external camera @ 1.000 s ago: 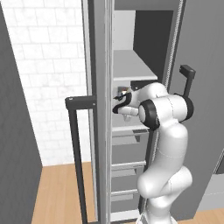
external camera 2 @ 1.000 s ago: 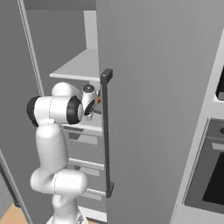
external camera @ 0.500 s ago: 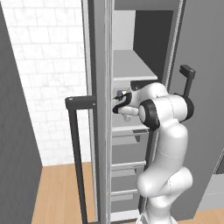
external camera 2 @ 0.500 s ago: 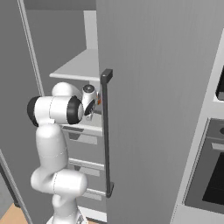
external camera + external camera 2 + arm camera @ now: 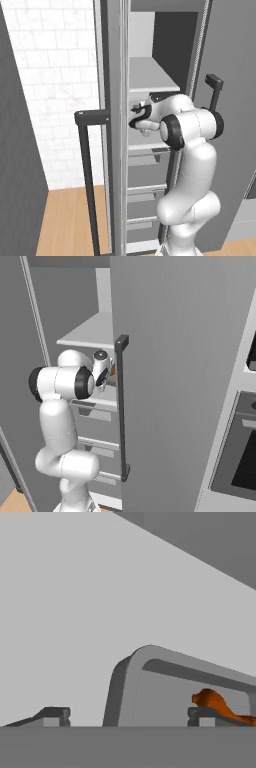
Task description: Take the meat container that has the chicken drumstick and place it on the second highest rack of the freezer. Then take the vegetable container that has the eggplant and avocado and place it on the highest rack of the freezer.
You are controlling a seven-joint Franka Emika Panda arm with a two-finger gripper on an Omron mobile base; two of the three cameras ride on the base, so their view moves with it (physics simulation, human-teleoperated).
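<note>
Kitchen, freezer (image 5: 165, 60) open, door (image 5: 185, 381) swung wide. My gripper (image 5: 127, 718) reaches in at the second shelf (image 5: 146, 146), fingers spread to either side of one edge of the grey tray (image 5: 150, 687). Drumstick (image 5: 215, 704) lies inside the tray, which rests on that shelf.

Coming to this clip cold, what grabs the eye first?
The white arm reaching into the open freezer, its end effector just above the second highest rack. In the hand view, a grey container with rounded corners sits between the spread fingertips, and the orange-brown chicken drumstick lies inside it at the right.
</note>
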